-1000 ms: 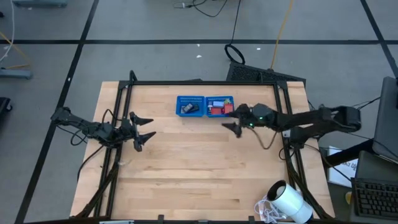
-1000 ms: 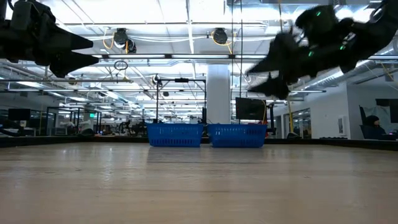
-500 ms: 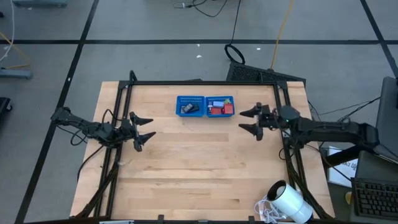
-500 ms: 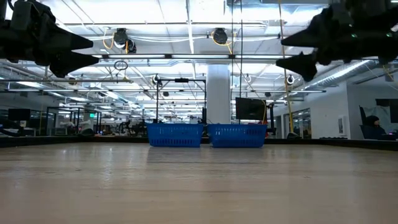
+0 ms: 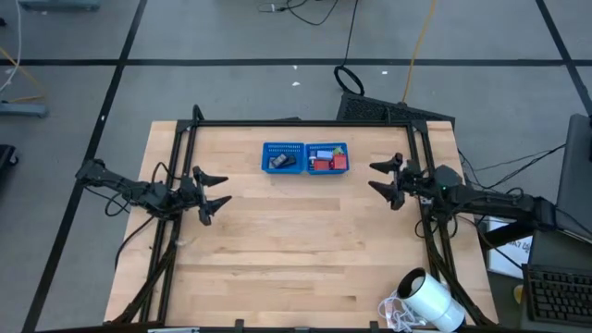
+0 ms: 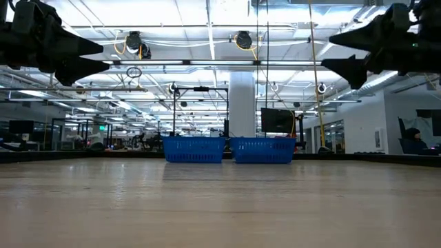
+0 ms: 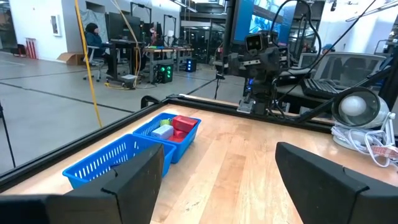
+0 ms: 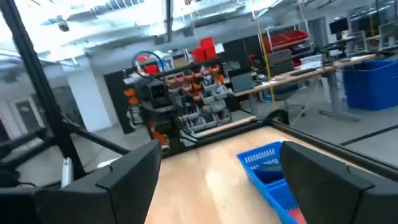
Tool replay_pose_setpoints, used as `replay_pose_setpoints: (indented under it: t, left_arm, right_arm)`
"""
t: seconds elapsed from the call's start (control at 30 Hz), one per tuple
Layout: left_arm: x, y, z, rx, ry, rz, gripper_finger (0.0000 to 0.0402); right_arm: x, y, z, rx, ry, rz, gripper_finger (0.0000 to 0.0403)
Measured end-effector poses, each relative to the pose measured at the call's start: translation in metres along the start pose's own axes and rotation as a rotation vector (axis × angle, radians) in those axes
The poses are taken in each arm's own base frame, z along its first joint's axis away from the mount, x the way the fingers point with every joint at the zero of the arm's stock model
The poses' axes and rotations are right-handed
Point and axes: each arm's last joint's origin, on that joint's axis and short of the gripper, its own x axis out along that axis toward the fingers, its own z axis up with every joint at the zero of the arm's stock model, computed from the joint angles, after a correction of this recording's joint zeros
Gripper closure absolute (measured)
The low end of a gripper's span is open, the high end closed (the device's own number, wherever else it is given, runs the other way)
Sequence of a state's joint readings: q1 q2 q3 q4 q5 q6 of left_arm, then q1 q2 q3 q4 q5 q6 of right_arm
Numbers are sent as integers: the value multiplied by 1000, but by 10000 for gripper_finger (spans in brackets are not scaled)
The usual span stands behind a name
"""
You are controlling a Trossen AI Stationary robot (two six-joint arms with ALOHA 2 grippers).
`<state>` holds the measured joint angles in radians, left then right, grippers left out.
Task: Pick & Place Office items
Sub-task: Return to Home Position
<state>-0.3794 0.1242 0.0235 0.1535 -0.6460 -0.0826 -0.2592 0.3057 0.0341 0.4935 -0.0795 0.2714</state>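
Observation:
The office items lie inside the blue mesh two-part tray (image 5: pixel 305 157) near the table's far edge: dark pieces (image 5: pixel 282 161) in its left part, red and light blue pieces (image 5: pixel 326 162) in its right part; the left wrist view shows the red pieces (image 7: pixel 181 123) there. My left gripper (image 5: pixel 215 191) hovers open over the table's left side. My right gripper (image 5: pixel 382 178) hovers open by the table's right edge, right of the tray, fingers pointing at it. Both stand high above the tabletop in the low view, left (image 6: pixel 96 56) and right (image 6: pixel 337 52).
A big white cylinder (image 5: pixel 435 303) with white cord lies at the table's near right corner. A black frame (image 5: pixel 305 123) runs along the table's far edge and down both sides. Bare wood (image 5: pixel 296 240) spans the middle and near part of the table.
My right gripper has drawn back from beside the tray's right end toward the table's right edge, staying open and levelling out. The left arm and the tray with its pieces have kept still.

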Motion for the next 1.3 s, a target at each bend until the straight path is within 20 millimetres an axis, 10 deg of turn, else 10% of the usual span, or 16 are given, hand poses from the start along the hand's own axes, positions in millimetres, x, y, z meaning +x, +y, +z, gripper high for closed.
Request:
replay_pose_setpoints:
  t: [0.4, 1.3]
  left_arm:
    - [0, 0, 0, 0, 0, 0, 87]
    - [0, 0, 0, 0, 0, 0, 87]
  right_arm:
    - [-3, 30, -4, 61, 35, 260, 89]
    - [-20, 26, -17, -239, 118, -46, 89]
